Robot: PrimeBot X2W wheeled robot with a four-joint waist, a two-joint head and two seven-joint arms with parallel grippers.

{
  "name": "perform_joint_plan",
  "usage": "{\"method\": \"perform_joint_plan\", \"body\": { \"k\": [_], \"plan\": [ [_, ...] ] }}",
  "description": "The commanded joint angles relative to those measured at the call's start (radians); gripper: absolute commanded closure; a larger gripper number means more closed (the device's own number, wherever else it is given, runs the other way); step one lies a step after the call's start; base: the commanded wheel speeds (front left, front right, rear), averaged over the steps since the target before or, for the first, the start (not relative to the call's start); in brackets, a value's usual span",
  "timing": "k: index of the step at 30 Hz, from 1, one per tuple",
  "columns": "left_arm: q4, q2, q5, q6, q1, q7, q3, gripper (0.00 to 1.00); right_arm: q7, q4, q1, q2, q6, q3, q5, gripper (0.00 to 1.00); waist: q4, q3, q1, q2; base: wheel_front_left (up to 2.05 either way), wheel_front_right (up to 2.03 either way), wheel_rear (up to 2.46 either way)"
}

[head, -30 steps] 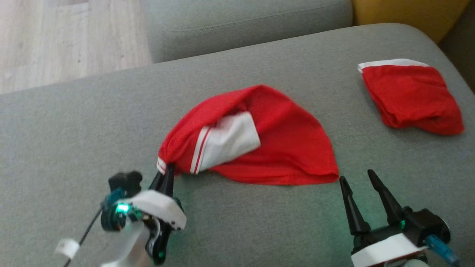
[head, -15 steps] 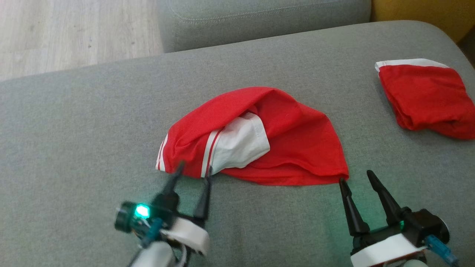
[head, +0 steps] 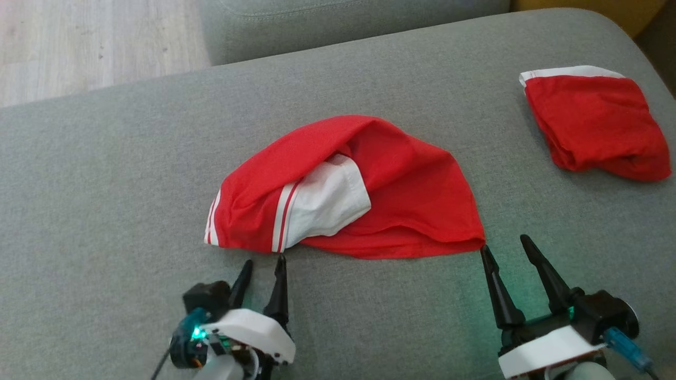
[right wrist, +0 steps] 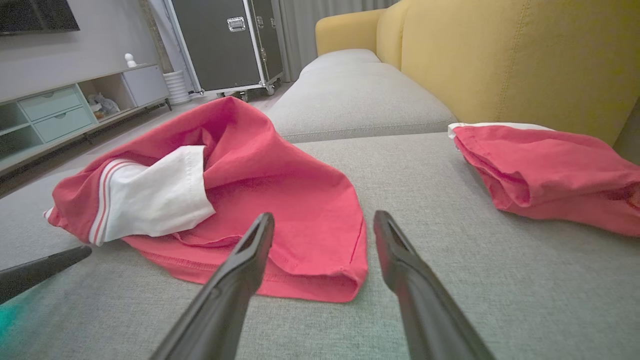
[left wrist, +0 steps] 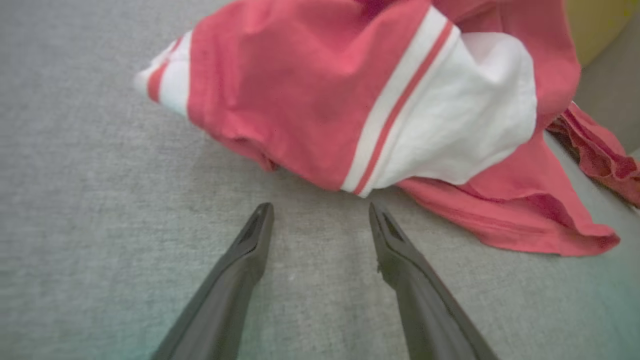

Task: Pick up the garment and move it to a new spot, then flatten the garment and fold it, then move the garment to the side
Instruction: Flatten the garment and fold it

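I hold the left end effector (head: 264, 259) and right end effector (head: 503, 243) spread and empty beside the near corners of the garment (head: 401, 200), toward the sofa's (head: 105, 184) near edge, poised to flatten it.

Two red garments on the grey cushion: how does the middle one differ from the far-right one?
The middle garment lies loose and rumpled, a striped white panel showing; the far-right garment is a compact folded bundle with a white edge strip. The middle garment spreads wider than the far-right garment. Both are red with white trim.
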Motion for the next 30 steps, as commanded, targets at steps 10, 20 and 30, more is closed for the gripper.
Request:
{"method": "perform_joint_plan", "body": {
  "k": [10,20,30],
  "plan": [
    [0.018,-0.017,-0.154,-0.168,-0.075,-0.088,0.087,0.00,-0.004,-0.032,-0.032,-0.025,-0.001,0.015,0.006,0.00,-0.001,0.001,-0.0001,-0.0001,0.00,0.00,0.00],
    [0.065,-0.019,-0.212,-0.205,-0.118,-0.100,0.116,1.00,-0.004,-0.034,-0.032,-0.031,-0.001,0.014,0.007,0.00,-0.005,-0.009,-0.0001,-0.0001,0.00,0.00,0.00],
    [-0.168,-0.009,-0.158,-0.210,-0.258,-0.050,-0.059,1.00,-0.004,-0.028,-0.010,-0.018,-0.001,0.019,0.003,0.00,-0.012,-0.064,-0.0001,-0.0001,0.00,0.00,0.00]
  ]
}}
